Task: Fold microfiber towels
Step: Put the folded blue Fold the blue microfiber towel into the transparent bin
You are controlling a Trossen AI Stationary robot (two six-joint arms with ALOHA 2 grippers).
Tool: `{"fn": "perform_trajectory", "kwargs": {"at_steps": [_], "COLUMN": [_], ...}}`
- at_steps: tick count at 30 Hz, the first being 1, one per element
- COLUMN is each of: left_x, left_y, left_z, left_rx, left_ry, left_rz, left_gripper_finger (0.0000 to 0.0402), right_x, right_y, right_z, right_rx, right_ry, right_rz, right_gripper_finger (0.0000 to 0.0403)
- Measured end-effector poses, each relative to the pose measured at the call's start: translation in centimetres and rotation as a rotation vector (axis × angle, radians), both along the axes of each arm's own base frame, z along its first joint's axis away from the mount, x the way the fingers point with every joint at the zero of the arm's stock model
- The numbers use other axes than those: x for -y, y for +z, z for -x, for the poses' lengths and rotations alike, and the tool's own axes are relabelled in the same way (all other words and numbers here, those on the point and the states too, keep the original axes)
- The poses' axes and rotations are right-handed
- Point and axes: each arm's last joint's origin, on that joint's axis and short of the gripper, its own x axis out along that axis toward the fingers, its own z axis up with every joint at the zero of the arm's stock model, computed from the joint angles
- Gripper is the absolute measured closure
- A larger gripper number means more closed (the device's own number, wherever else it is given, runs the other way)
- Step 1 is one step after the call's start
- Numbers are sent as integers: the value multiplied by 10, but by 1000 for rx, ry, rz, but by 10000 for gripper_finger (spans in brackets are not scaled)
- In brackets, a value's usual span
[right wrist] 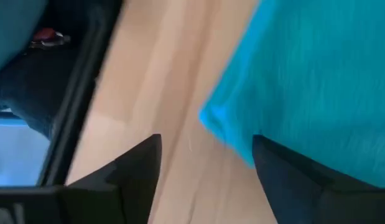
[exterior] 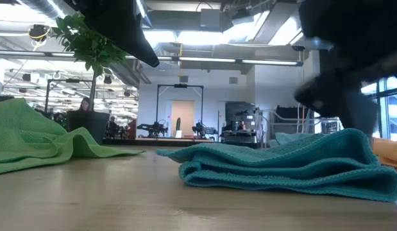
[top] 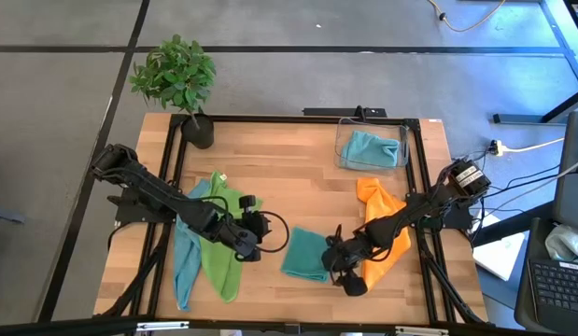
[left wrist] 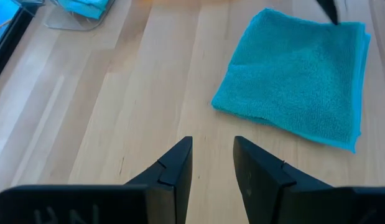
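Teal towel (top: 305, 255) lies folded on the wooden table (top: 289, 168), near the front edge and between the two arms, and the low view shows its layers stacked with a rounded fold at one side. The right gripper (top: 343, 272) stands just beside the towel's edge with its fingers spread wide and nothing between them, so I judge that it is moving in to take hold of the cloth. To do this step well, the fingers should close squarely on the edge, so that a finger does not catch the top layer alone and pull the fold open; a light press on the stack may help it to stay flat. The left gripper (top: 252, 239) waits close to the lime green towel (top: 220, 245), its fingers a little apart and empty. The light blue towel (top: 184, 263) lies partly under the green one. The orange towel (top: 382, 224) is partly covered by the right arm, so its shape is hard to judge. Another light blue towel (top: 373, 148) sits in the clear plastic bin (top: 342, 154); whether it is folded I cannot tell. The right wrist view is smeared, so the towel's corner there is unclear.
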Motion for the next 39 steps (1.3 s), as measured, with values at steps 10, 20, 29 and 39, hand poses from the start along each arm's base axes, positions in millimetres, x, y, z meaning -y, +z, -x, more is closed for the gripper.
{"fn": "perform_trajectory", "kwargs": {"at_steps": [10,20,29,39], "left_x": [14,36,37,38], "left_y": [-15,-74,-101,-102], "left_z": [-25,-58,-65,-67], "left_rx": [96,75,43,60], "left_ry": [-75,-303,-298,-295], "left_rz": [99,166,189,196], "left_gripper_finger": [292,292,292,292], "right_x": [6,18,38,94], "right_y": [18,1,19,-20], "right_z": [-11,0,-11,-20], "right_rx": [108,28,76,-203], "right_ry": [-213,-438,-528,-528], "right_rz": [300,334,320,-105], "right_gripper_finger": [198,218,173,94]}}
